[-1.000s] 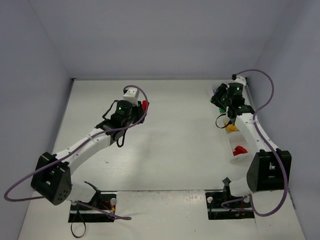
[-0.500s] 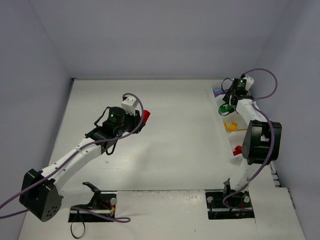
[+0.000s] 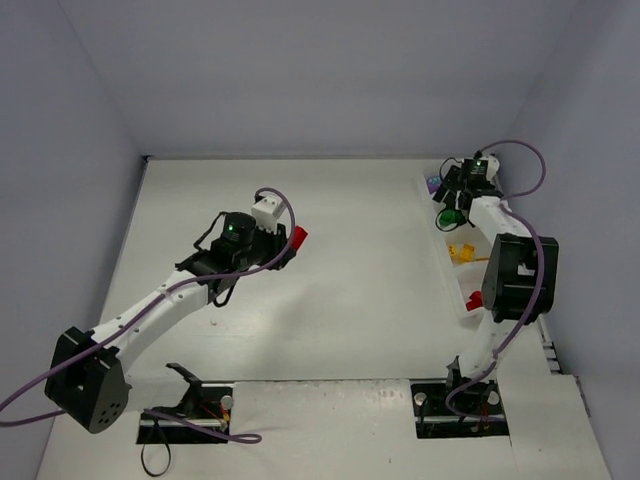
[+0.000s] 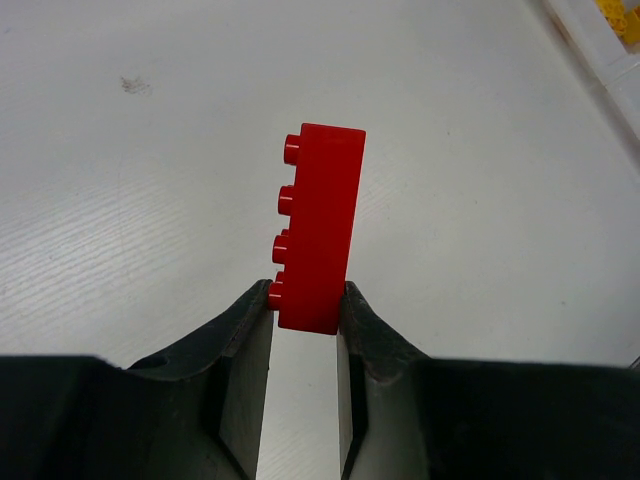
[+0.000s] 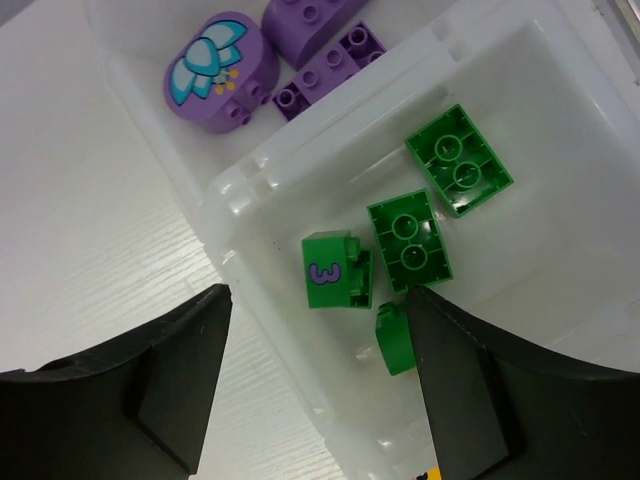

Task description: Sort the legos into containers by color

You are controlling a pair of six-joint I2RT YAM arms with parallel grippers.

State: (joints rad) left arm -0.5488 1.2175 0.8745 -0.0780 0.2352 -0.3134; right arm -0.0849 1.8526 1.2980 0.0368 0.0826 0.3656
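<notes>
My left gripper (image 3: pixel 290 240) is shut on a long red lego (image 4: pixel 316 225) and holds it above the table, left of centre; the brick also shows in the top view (image 3: pixel 297 237). My right gripper (image 5: pixel 318 300) is open and empty above the green bin (image 5: pixel 500 90) of the translucent containers (image 3: pixel 449 262), which run along the right edge. Several green legos (image 5: pixel 410 240) lie in that bin, one marked with a purple 3 (image 5: pixel 330 270). Purple legos (image 5: pixel 215 60) fill the bin beyond it. Yellow legos (image 3: pixel 460 251) and a red lego (image 3: pixel 470 300) lie in the nearer bins.
The enclosure's walls stand close behind and to the right of the containers. A corner of a bin with a yellow piece (image 4: pixel 620 20) shows at the top right of the left wrist view. The arm bases sit at the near table edge.
My left gripper has carried the red lego a little toward the near table edge. My right arm has come down over the green bin at the far end.
</notes>
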